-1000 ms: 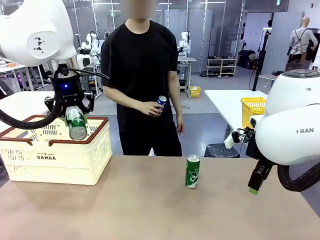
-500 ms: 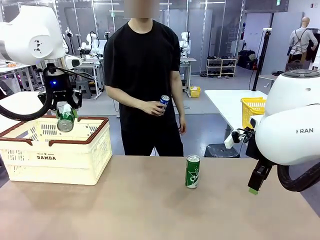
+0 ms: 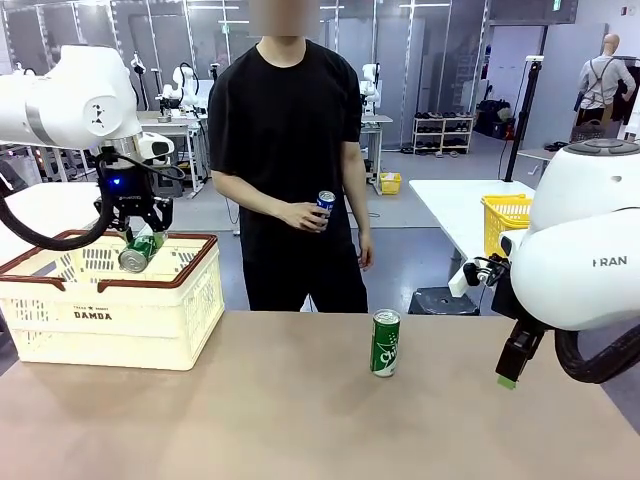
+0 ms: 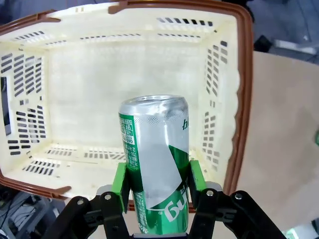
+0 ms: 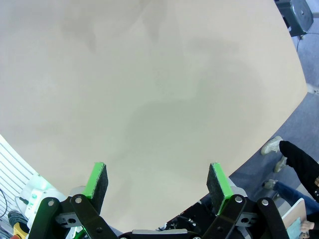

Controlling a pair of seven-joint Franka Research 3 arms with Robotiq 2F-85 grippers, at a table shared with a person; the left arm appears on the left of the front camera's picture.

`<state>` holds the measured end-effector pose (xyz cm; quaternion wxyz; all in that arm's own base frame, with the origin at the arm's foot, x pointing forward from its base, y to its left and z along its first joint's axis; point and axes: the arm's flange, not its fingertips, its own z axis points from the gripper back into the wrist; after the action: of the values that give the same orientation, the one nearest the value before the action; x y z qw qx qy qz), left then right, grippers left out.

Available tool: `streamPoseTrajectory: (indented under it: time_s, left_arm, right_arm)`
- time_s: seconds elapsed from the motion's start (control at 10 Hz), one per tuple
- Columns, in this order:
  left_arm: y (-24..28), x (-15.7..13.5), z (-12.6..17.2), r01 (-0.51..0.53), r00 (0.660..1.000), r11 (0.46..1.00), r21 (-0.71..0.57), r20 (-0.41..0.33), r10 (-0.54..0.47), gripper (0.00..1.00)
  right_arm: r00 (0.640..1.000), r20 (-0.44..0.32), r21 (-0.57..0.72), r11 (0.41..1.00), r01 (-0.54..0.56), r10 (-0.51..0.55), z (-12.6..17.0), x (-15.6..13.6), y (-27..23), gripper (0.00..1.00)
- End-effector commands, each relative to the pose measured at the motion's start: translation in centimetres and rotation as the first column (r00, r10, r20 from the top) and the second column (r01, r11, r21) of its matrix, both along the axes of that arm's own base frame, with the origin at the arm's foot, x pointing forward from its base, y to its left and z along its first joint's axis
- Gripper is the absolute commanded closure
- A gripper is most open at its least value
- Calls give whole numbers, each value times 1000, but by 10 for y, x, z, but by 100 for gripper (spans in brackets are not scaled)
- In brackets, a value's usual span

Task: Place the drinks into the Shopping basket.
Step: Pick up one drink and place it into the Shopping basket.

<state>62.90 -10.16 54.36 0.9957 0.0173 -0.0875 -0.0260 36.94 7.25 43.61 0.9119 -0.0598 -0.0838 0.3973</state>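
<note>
Shifted left over basket (image 3: 110,318), clamps tilted green can (image 3: 133,258) in left end effector (image 3: 141,243); holds right end effector (image 5: 158,183) apart above worktop (image 5: 149,99) at right.

Robotics lab in an open-plan hall; two white robot arms, left arm (image 3: 60,95) and right arm (image 3: 585,260), flank a plain tan surface (image 3: 300,420); black cable hose (image 3: 40,238) loops off the left one; cream Shopping basket (image 3: 110,310) on the surface, person (image 3: 285,150) standing across it; behind: grey hard floor (image 3: 410,255); a white table (image 3: 455,200) carrying a yellow mesh basket (image 3: 503,218); low shelving rack (image 3: 443,133); black pole stand (image 3: 522,120); glazed metal-framed partitions (image 3: 400,60); strip lights (image 3: 215,7) overhead.
</note>
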Motion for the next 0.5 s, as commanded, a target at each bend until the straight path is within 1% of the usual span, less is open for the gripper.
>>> streamPoseTrajectory:
  time_s: [0.0, 0.2, 0.4]
  left_arm:
    - [12, 13, 6, 20, 999, 1000, 1, 35, -20, 43]
    - [10, 21, -9, 60, 998, 998, -14, 5, -60, 43]
    - [12, 29, -22, 68, 997, 997, -25, 23, -68, 43]
  right_arm:
    - [1000, -2, -6, 1000, -6, 6, 0, 0, -1, 0]
    - [1000, -2, -6, 1000, -6, 6, 0, 0, -1, 0]
    - [1000, -2, -6, 1000, -6, 6, 0, 0, -1, 0]
